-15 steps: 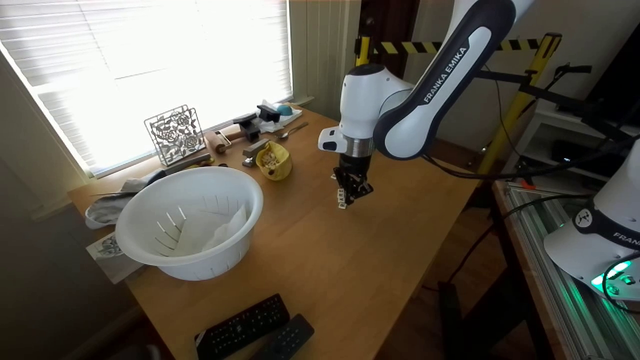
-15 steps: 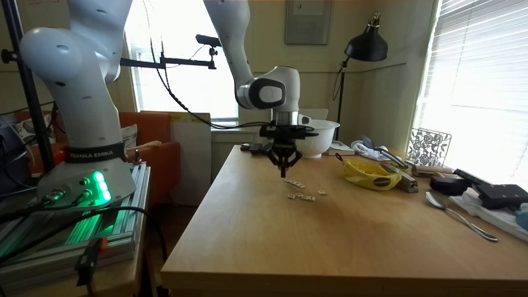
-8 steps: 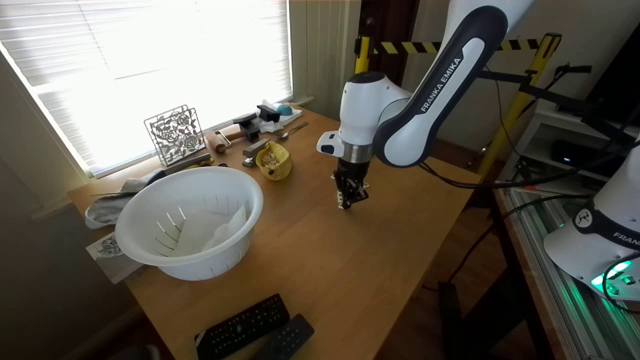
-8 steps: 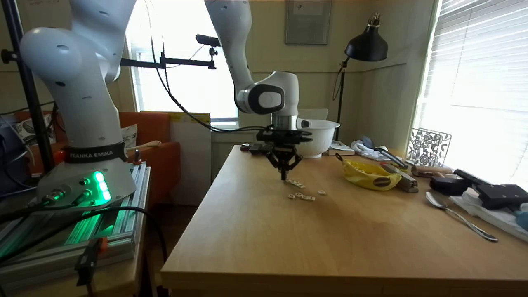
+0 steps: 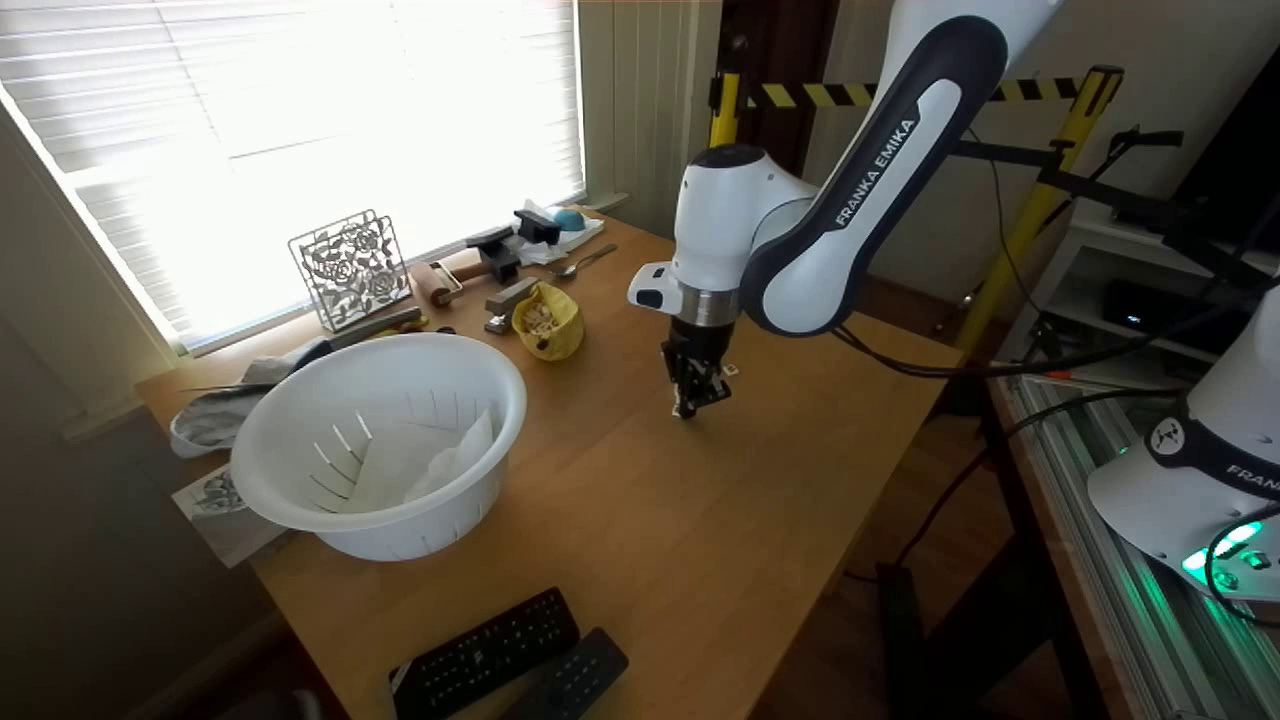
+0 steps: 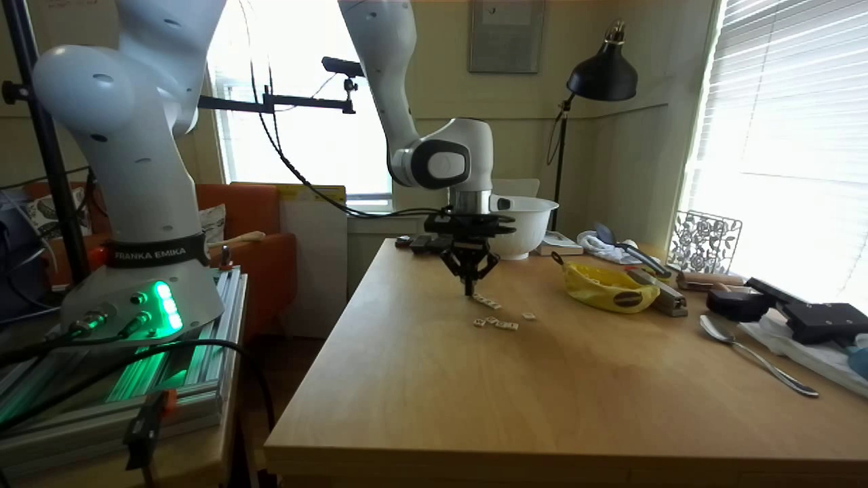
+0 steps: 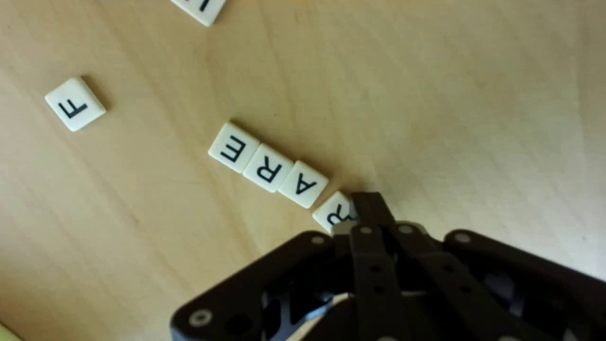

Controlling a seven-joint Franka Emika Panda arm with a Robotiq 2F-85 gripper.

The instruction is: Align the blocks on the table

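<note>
Gripper [image 6: 468,290] clenched, seemingly empty, beside the R block [image 7: 333,211], wrist view showing it just right of the A block [image 7: 304,184] on the table [image 7: 473,118]; gap-closing step, I'd judge — next, nudge gently left

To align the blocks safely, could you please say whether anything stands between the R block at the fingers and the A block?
Nothing visible: only a narrow gap separates that R block from the A block.

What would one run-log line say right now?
Gripper: shut, at end R block; contact unclear | E block, inner R block, A block: touching row | end R block: gap to A block | F block: apart
</note>
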